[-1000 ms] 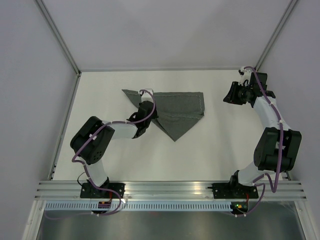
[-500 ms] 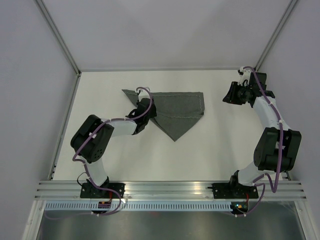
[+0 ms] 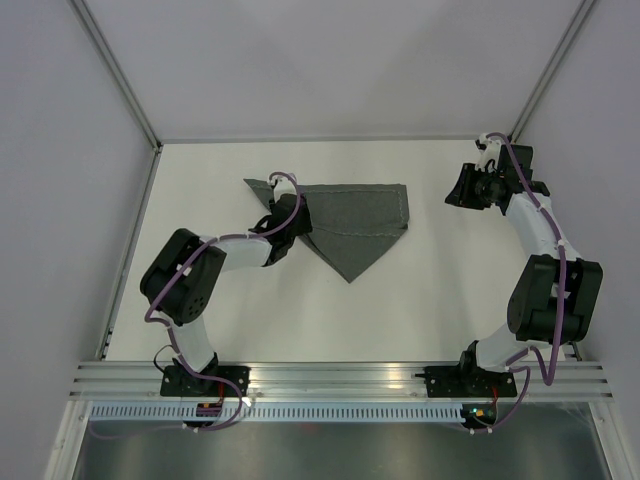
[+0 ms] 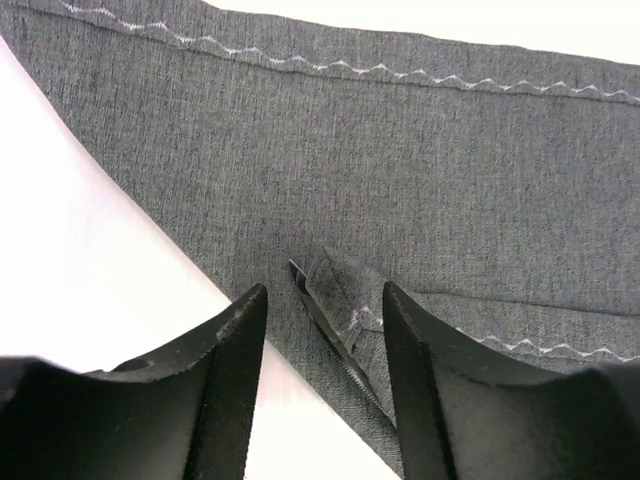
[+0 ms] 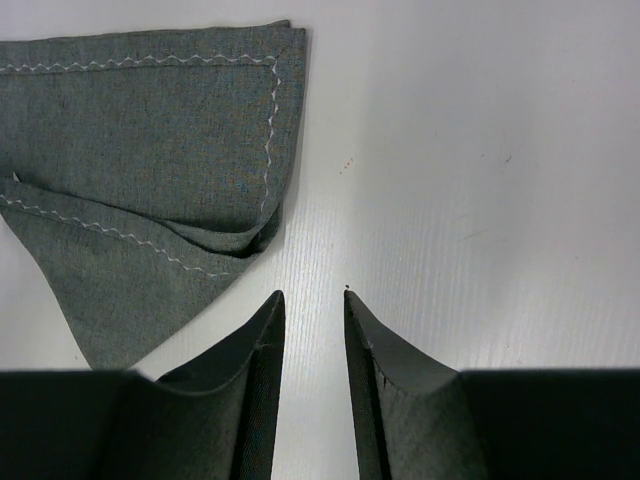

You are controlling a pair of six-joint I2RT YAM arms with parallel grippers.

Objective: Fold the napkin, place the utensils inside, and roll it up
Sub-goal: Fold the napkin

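Note:
The dark grey napkin (image 3: 355, 225) lies folded into a rough triangle at mid-table, its point toward the near side. It also fills the left wrist view (image 4: 400, 150), pale zigzag stitching along its edge. A dark folded edge of the cloth runs along the napkin's left part. My left gripper (image 3: 293, 212) hovers over it, open, the folded edge between the spread fingers (image 4: 323, 288) without touching either. From above the arm hides the folded edge. My right gripper (image 3: 462, 190) stands open over bare table (image 5: 313, 293), to the right of the napkin (image 5: 150, 130).
White tabletop (image 3: 420, 290) is bounded by pale walls at the left, back and right. A metal rail (image 3: 340, 375) carrying the arm bases runs along the near edge. The right arm stands close to the right wall.
The left gripper's jaws have gone from shut to open over the napkin's folded edge, and its wrist has shifted slightly to the left. The right arm has not moved.

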